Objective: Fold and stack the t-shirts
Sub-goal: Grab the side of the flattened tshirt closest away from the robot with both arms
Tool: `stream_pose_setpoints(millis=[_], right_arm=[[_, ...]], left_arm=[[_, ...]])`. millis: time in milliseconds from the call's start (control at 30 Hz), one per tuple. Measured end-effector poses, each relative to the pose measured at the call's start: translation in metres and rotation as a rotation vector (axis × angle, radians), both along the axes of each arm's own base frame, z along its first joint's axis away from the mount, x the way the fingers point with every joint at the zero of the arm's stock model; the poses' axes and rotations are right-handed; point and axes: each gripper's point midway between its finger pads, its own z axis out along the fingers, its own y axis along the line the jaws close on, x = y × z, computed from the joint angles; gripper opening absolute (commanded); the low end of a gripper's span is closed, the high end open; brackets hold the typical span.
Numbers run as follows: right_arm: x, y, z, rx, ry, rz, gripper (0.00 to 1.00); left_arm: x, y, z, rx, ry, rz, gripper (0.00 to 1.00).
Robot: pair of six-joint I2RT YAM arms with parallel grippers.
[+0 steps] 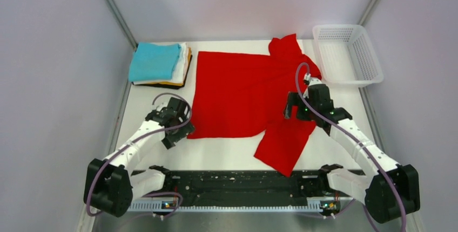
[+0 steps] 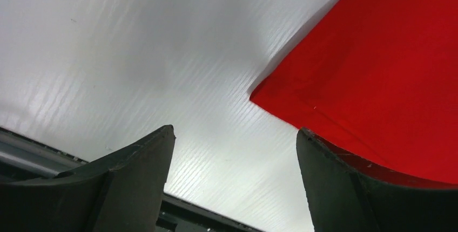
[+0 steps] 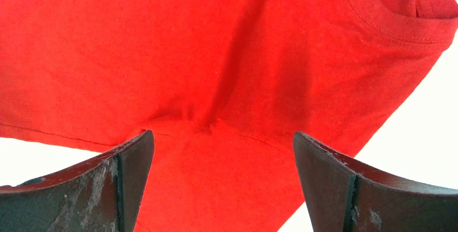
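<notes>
The plain bright red short-sleeved t-shirt (image 1: 237,94) lies spread, not yet folded, across the middle of the white bench (image 1: 227,154). Its hem side points left and its collar right. One sleeve (image 1: 283,145) trails toward the near edge, and the other (image 1: 286,48) bunches up at the far edge. The cloth is mostly flat, with a few creases running toward the armpit.

The right tool (image 1: 291,114) hangs over the shirt's right part, its fingers (image 3: 124,183) spread wide with nothing between them. In its wrist view the sleeve seam is under the gap and the ribbed collar (image 3: 399,11) is off to the upper right. Its arm crosses above bare bench to the right of the near sleeve, the tool hiding part of the shirt's collar side from above.

The left tool (image 1: 181,132) sits at the shirt's near-left corner (the hem corner shows plainly in its wrist view). It too is spread and holds nothing, with one finger (image 2: 351,189) over the red edge and the other over bare bench.

In the far-left corner is a stack of folded t-shirts (image 1: 159,65), teal on top of white, yellow-orange and dark layers, near the red shirt's left edge but not touching it. In the far-right corner a white plastic mesh basket (image 1: 372,59) stands just beside the bunched sleeve. A black rail (image 1: 237,183) along the near edge carries both arm bases.
</notes>
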Motion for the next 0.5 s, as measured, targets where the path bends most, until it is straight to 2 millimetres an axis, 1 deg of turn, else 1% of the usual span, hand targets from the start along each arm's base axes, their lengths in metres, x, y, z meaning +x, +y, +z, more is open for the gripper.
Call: stream_pose_setpoints(millis=[67,100,133,233,333,400,467,500], right_arm=[[0.000,0.001,0.005,0.011,-0.017,0.005,0.98],[0.000,0.003,0.008,0.021,-0.032,0.009,0.98],[0.000,0.004,0.011,0.030,-0.051,0.014,0.98],[0.001,0.004,0.015,0.038,-0.070,0.016,0.98],[0.000,0.004,0.014,0.034,-0.064,0.015,0.98],[0.000,0.003,0.014,0.032,-0.066,0.012,0.98],[0.000,0.003,0.014,0.030,-0.067,0.010,0.98],[0.001,0.003,0.014,0.030,-0.067,0.009,0.98]], left_arm=[[0.004,0.000,-0.001,-0.001,-0.011,0.018,0.78],[0.008,-0.001,-0.003,0.001,-0.018,0.029,0.72],[0.011,-0.001,-0.005,0.005,-0.016,0.037,0.68],[0.019,-0.002,-0.015,0.024,0.020,0.041,0.62],[0.026,-0.004,-0.023,0.041,0.058,0.033,0.60],[0.032,-0.006,-0.025,0.045,0.064,0.023,0.54],[0.037,-0.008,-0.028,0.047,0.066,0.015,0.51],[0.039,-0.009,-0.030,0.048,0.068,0.011,0.47]])
